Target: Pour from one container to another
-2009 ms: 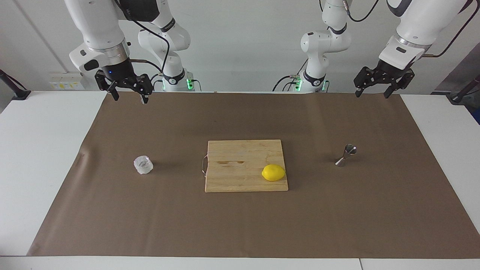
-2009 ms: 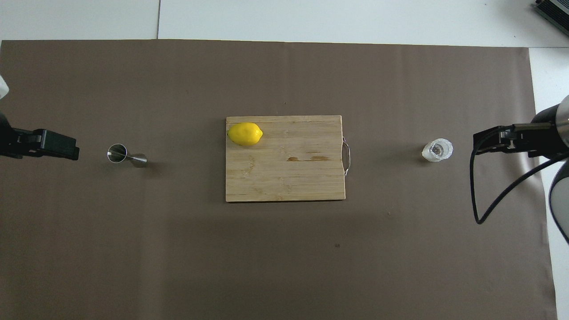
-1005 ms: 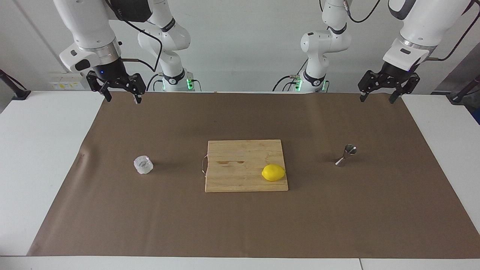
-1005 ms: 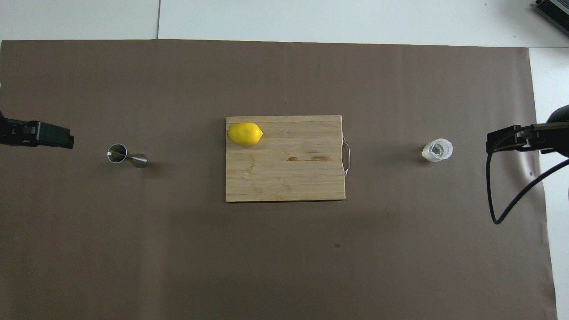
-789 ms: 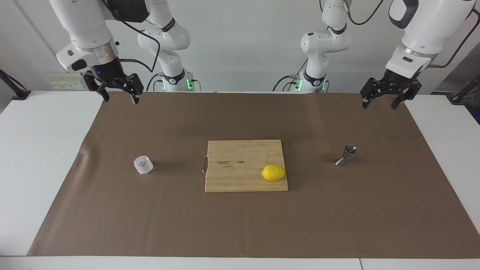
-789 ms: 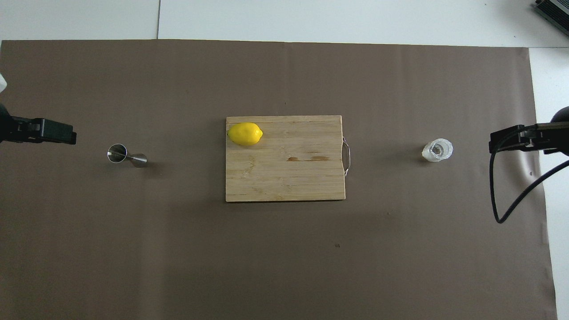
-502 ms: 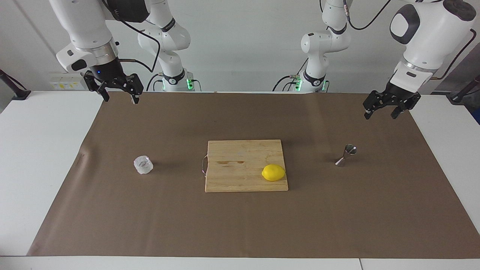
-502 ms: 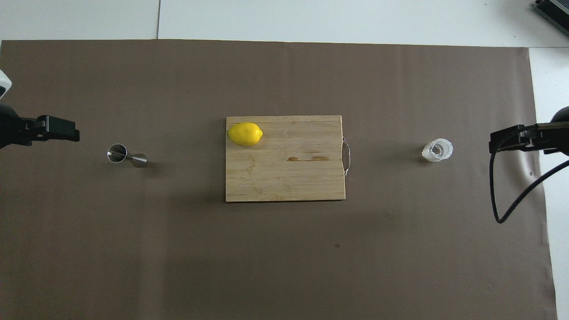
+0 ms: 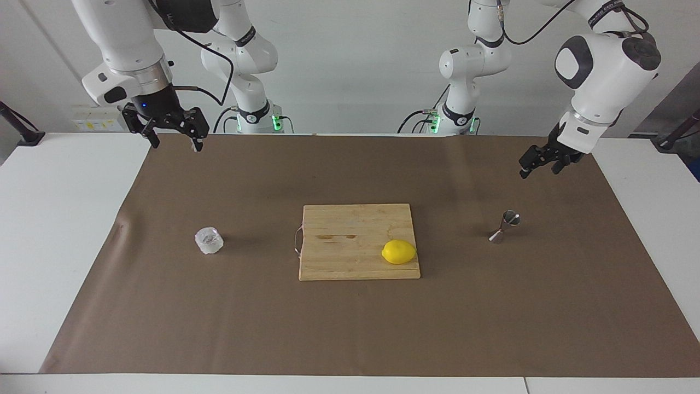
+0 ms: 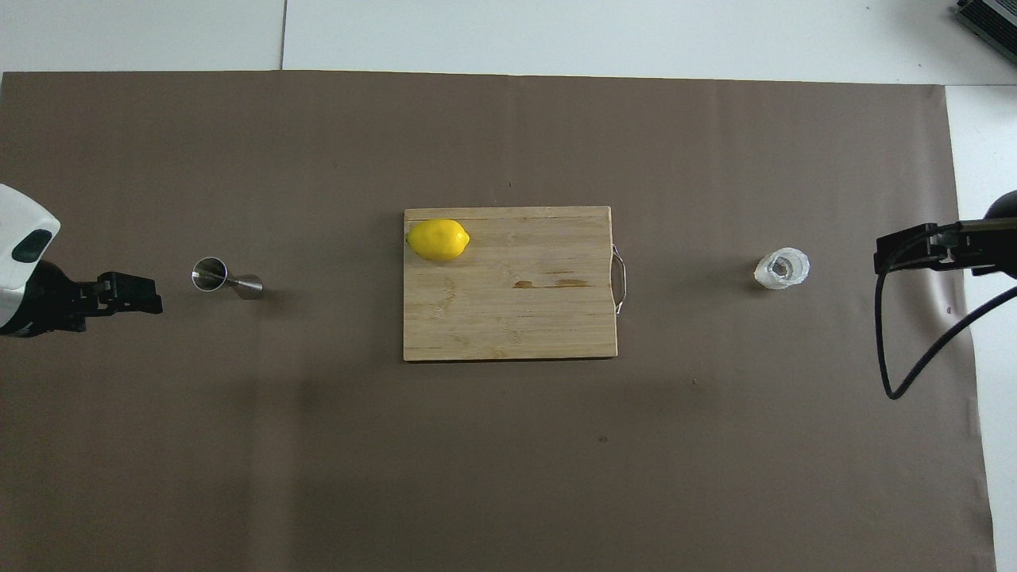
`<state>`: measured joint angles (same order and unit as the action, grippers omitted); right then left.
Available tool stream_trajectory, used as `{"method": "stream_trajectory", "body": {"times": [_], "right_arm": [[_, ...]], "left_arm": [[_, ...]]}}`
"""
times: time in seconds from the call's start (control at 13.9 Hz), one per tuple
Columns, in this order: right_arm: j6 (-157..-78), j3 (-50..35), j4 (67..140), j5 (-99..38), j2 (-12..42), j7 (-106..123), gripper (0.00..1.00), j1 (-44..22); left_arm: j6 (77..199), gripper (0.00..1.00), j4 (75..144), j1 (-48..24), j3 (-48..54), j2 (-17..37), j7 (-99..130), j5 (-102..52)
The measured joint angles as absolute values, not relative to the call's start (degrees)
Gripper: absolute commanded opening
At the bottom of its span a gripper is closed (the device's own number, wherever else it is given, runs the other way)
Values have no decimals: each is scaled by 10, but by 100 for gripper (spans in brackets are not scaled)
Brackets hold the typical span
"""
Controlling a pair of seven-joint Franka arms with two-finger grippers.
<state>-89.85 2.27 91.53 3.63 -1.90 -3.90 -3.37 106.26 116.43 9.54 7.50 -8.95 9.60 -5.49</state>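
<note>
Left claw (image 9: 538,168) lowered toward jigger (image 9: 505,226); open, empty.

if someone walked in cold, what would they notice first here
Probably the yellow lemon, sitting on a corner of the wooden cutting board mid-table. Then the clear crinkled cup toward the right arm's end and the steel jigger toward the left arm's end. Both claws are open in the air: the left claw near the jigger, the right claw waiting.
</note>
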Motion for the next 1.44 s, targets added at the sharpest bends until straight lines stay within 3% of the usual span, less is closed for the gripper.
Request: {"method": "stream_trajectory", "body": {"times": [0.22, 0.57, 1.08, 1.44], "right_arm": [[-898, 23, 915, 36, -19, -39, 100, -34], [-898, 23, 915, 36, -19, -39, 100, -34], [-854, 23, 916, 36, -28, -39, 100, -34], [-881, 22, 920, 30, -31, -39, 100, -36]], "left_arm": [[1062, 100, 1180, 103, 75, -88, 257, -133], [1067, 100, 1186, 154, 74, -40, 487, -284], [1233, 100, 1245, 167, 74, -18, 781, -448], [1322, 100, 1315, 168, 76, -28, 836, -541]]}}
